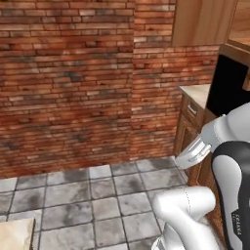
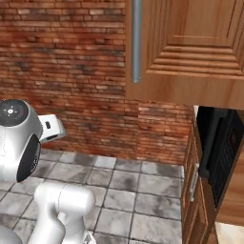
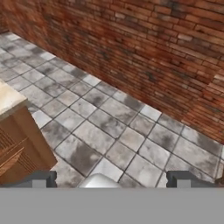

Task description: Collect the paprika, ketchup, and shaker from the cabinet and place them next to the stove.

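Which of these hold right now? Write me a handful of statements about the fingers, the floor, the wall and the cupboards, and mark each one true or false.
1. The fingers stand wide apart with nothing between them. True.
2. The floor is bare wooden planks. False: it is grey stone tiles.
3. The wall ahead of the robot is red brick. True.
4. A ketchup bottle is gripped in the fingers. False: they hold nothing.
5. A wooden upper cabinet door with a vertical grey handle hangs in the right base view. True.
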